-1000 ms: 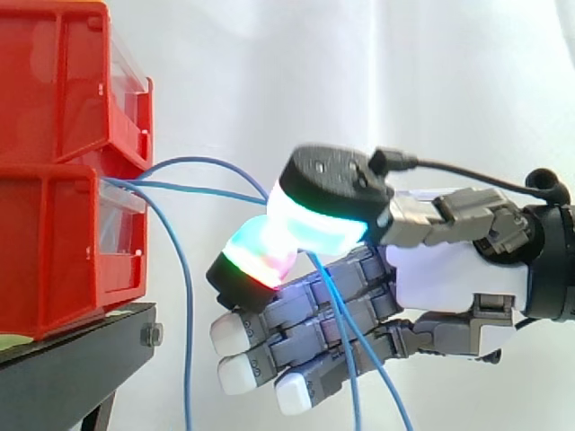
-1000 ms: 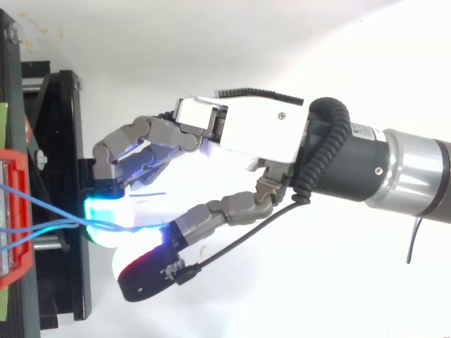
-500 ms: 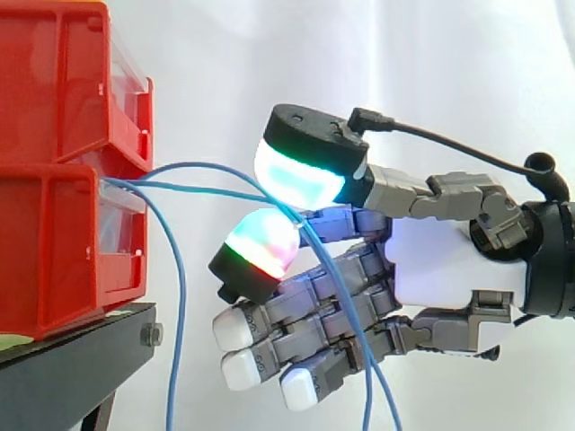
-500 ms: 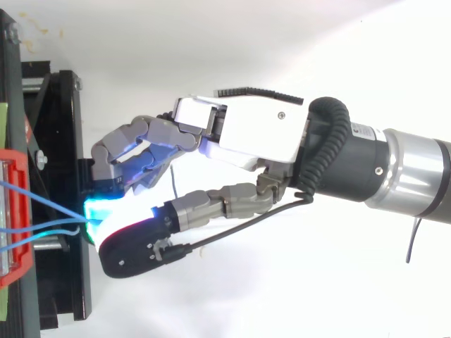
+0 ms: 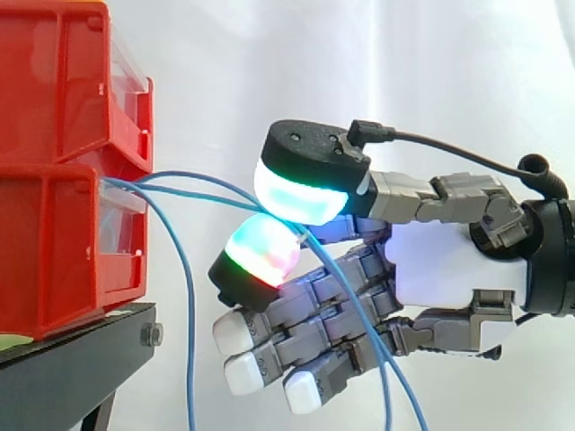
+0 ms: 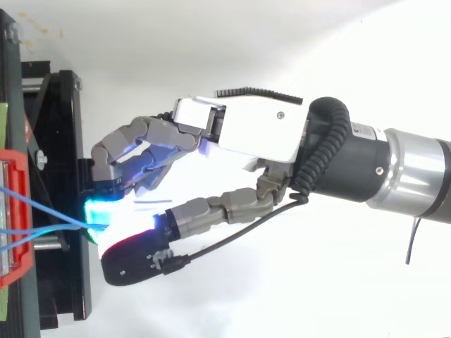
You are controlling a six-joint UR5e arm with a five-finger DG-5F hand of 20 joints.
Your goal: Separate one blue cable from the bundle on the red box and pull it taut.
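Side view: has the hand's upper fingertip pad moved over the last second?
Yes. The upper pad of the hand has moved left, toward the red bins, and now pinches the blue cables against the lower pad.

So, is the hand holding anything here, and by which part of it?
The blue cable, pinched between the glowing pads of the hand, partway along its span from the red box. Whether one strand or two is pinched cannot be told.
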